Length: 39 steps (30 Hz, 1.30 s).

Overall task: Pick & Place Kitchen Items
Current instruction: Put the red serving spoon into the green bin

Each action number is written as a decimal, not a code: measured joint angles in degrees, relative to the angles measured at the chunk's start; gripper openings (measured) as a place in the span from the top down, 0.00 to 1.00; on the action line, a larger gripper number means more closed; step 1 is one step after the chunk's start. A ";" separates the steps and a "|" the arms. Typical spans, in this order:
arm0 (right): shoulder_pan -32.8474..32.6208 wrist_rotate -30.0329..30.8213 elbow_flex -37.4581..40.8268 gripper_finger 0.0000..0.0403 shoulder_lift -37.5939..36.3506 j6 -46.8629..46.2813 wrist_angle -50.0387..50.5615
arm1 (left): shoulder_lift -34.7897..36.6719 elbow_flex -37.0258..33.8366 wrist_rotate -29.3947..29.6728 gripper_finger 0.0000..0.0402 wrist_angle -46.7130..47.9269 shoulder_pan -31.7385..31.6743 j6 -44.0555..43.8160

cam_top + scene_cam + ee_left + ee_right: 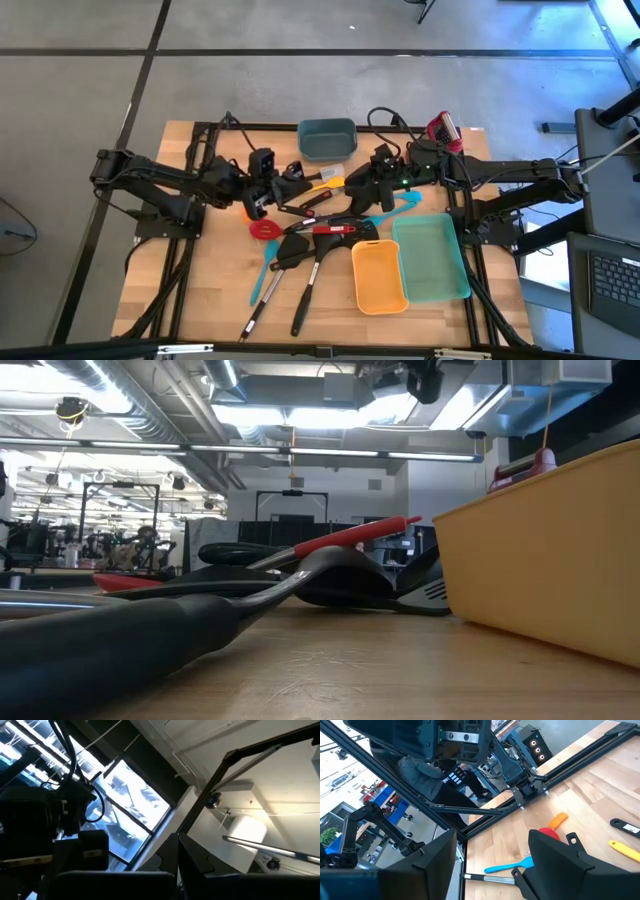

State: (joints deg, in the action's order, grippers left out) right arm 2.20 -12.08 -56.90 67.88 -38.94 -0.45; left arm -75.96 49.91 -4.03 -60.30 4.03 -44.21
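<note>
Several long-handled utensils lie heaped on the wooden table's middle: a red spoon [264, 229], a black red-trimmed turner [330, 228], a teal spatula [268, 268], black handles [305, 300] and a yellow-handled piece [328, 184]. My right gripper [352, 186] hovers over the heap's far right side, open and empty [492, 840]. Past its fingers I see an orange-headed spatula [559, 819], the red spoon [549, 832] and a teal spatula [505, 866] on the table. My left gripper [288, 184] is over the heap's far left side, and its wrist view looks up at the ceiling.
A dark teal bin [327, 138] stands at the table's far side. A yellow-orange bin [380, 275] and a light green bin [430, 258] stand side by side at the near right. A red object [445, 130] sits at the far right. The yellow bin [550, 570] fills the low view's right.
</note>
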 joint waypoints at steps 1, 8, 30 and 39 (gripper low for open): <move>0.00 0.00 0.00 0.38 0.01 0.00 0.00 | 0.00 0.00 -0.02 1.00 0.61 0.00 0.00; 0.00 0.00 0.00 0.38 0.08 0.00 1.22 | 0.00 0.00 -4.82 1.00 12.92 -0.02 -1.17; -1.66 -0.07 0.07 0.38 0.81 -0.66 11.18 | -0.02 0.00 -11.10 1.00 45.13 5.90 3.00; -1.92 -0.04 0.07 0.38 0.81 -0.44 13.00 | -0.02 0.00 -10.23 1.00 51.61 7.03 3.04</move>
State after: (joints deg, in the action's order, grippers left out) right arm 0.27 -12.12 -56.84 68.69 -39.38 12.55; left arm -75.98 49.91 -14.26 -8.69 11.06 -41.17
